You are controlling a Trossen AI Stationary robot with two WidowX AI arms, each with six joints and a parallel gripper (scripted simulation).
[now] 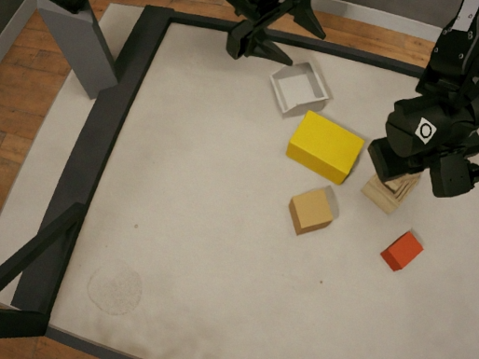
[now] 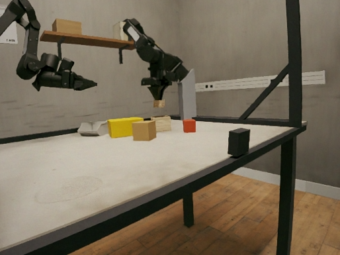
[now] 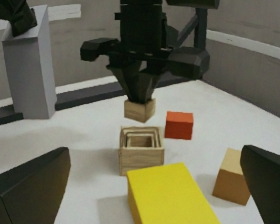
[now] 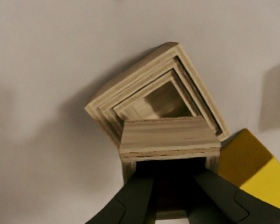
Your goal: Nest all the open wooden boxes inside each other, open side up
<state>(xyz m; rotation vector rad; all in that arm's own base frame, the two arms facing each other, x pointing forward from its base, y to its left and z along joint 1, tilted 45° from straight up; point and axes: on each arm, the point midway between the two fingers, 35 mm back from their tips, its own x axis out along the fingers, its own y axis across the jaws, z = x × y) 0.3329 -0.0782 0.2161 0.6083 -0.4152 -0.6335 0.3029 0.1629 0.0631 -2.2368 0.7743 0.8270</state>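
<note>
A stack of open wooden boxes (image 1: 388,195) (image 2: 163,123) (image 3: 141,159) (image 4: 106,106), nested open side up, stands upright on the table right of the yellow block. My right gripper (image 2: 159,99) (image 3: 139,108) (image 4: 167,167) is shut on a small wooden box (image 2: 159,103) (image 3: 139,110) (image 4: 170,137) and holds it in the air a little above the stack's opening. In the top view the right arm hides the small box. My left gripper (image 1: 305,49) (image 2: 89,83) is open and empty, hanging high above the back of the table near the white tray.
A yellow block (image 1: 324,145) (image 2: 124,126) (image 3: 170,197), a tan cube (image 1: 310,210) (image 2: 144,130) (image 3: 232,177) and an orange-red block (image 1: 402,251) (image 2: 189,125) (image 3: 179,125) lie around the stack. A white tray (image 1: 298,89) (image 2: 90,128) sits at the back. A grey post (image 1: 75,35) (image 3: 30,70) and a black cube (image 2: 238,142) stand at the edges.
</note>
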